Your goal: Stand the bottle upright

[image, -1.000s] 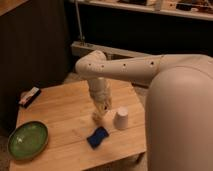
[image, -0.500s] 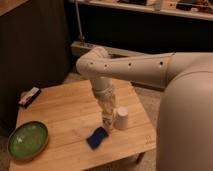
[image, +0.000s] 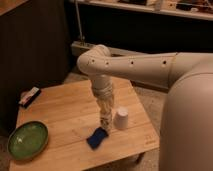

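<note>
Single robot arm (image: 125,62) reaching down from the right over a wooden worktop (image: 60,107). Claw (image: 105,126) high over the worktop's middle, left of an inverted white cup (image: 121,118) and well above a blue sponge-like pad (image: 97,138); clenched, with a pale slim form, probably the bottle (image: 105,119), pinched inside. Bottle mostly hidden by the wrist and fingers: standing or tilted, base touching the wood or not, cannot be told.

Also shown: 1 green bowl (image: 27,140) at the near left corner and 1 flat white-and-dark box (image: 29,96) at the far left edge, both well apart from the claw.

Handling, as a judgement: small plastic bottle, likely light, with thin walls that give under a hard squeeze; smooth label probably slippery. Best hold across the body at or a little above mid-height, not on the narrow capped neck, for control of tilt. Narrow base, so easily toppled on release; cup just beside it and pad just below as the 2 nearest things to knock or land on.
</note>
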`<state>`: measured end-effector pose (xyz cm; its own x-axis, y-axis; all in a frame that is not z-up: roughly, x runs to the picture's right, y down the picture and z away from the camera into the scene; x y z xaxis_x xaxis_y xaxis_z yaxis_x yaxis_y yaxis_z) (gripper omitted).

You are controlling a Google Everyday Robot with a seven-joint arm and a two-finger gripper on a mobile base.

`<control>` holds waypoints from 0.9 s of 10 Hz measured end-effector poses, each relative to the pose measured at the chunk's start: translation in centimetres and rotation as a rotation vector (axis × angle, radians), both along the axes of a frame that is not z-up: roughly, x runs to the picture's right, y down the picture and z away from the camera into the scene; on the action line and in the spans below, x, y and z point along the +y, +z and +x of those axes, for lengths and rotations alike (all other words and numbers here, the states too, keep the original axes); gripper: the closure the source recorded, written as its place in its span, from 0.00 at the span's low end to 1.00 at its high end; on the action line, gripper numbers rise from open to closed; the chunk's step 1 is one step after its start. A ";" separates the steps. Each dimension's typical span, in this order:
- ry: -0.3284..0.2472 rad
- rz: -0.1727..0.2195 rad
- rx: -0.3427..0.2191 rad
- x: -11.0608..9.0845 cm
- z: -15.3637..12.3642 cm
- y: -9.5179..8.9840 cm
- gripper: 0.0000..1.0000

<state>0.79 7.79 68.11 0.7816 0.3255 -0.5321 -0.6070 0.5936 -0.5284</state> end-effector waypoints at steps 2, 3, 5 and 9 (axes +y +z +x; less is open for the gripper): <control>0.094 0.012 0.012 -0.7 -0.1 0.8 0.62; 0.148 0.013 0.034 -1.3 -0.1 2.2 0.62; 0.175 0.019 0.043 -1.8 -1.5 3.4 0.62; 0.188 0.045 0.052 -2.6 -3.0 4.2 0.62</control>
<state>-2.24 5.22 72.27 0.6763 0.4876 -0.5522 -0.7355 0.4892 -0.4688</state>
